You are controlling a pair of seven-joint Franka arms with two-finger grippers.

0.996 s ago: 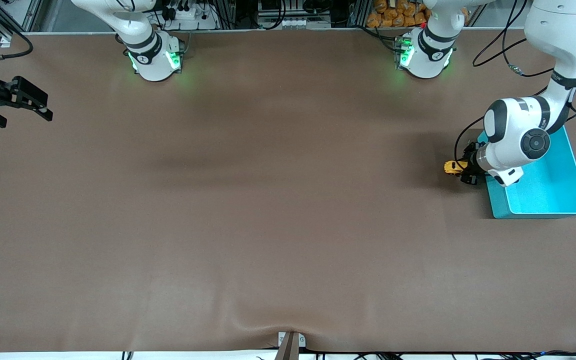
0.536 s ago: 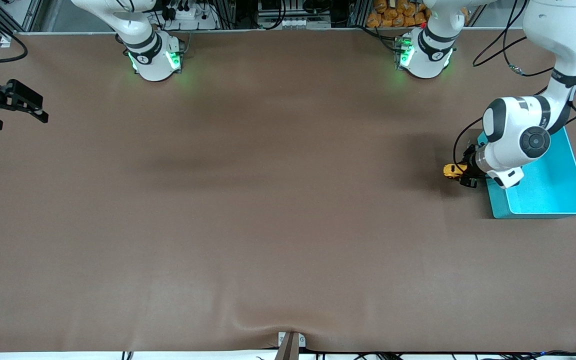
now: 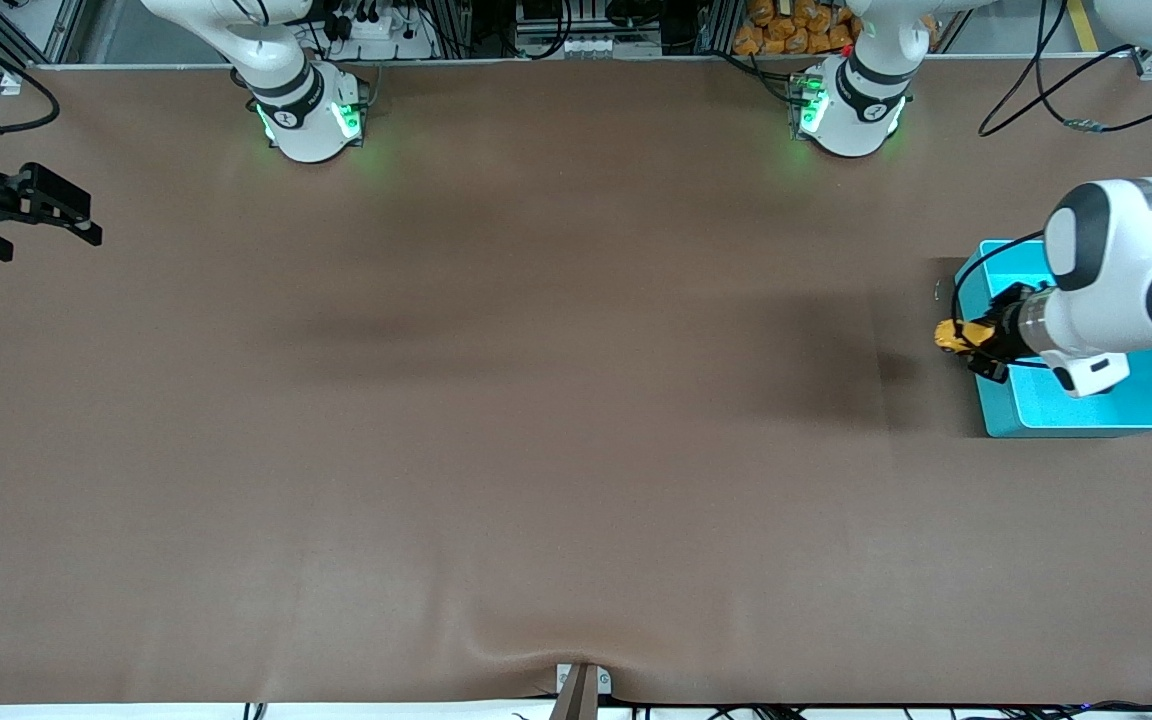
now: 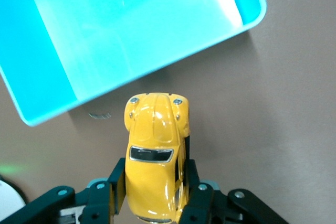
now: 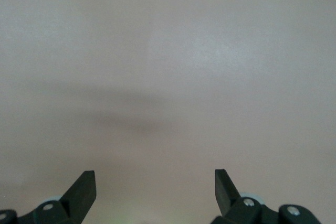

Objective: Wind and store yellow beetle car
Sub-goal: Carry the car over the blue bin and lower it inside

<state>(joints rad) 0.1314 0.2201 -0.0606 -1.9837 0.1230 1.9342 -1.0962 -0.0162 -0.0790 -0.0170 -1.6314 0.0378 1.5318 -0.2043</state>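
The left tool (image 3: 976, 340) is clamped on the yellow beetle car (image 3: 950, 335), up in the air over the table (image 3: 536, 400) beside the turquoise bin's (image 3: 1096, 410) rim. The right tool (image 3: 46, 215) waits, fingers apart, over its table end.

turquoise bin (image 3: 1096, 405) partly hidden under left arm, yellow beetle car (image 4: 155, 153) rear cut off

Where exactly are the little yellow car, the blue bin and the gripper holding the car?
yellow beetle car (image 4: 157, 124), left wrist view: on its roof.
turquoise bin (image 3: 1086, 425), front view: on its nearest wall.
left gripper (image 4: 155, 192), left wrist view: midway between its fingertips.
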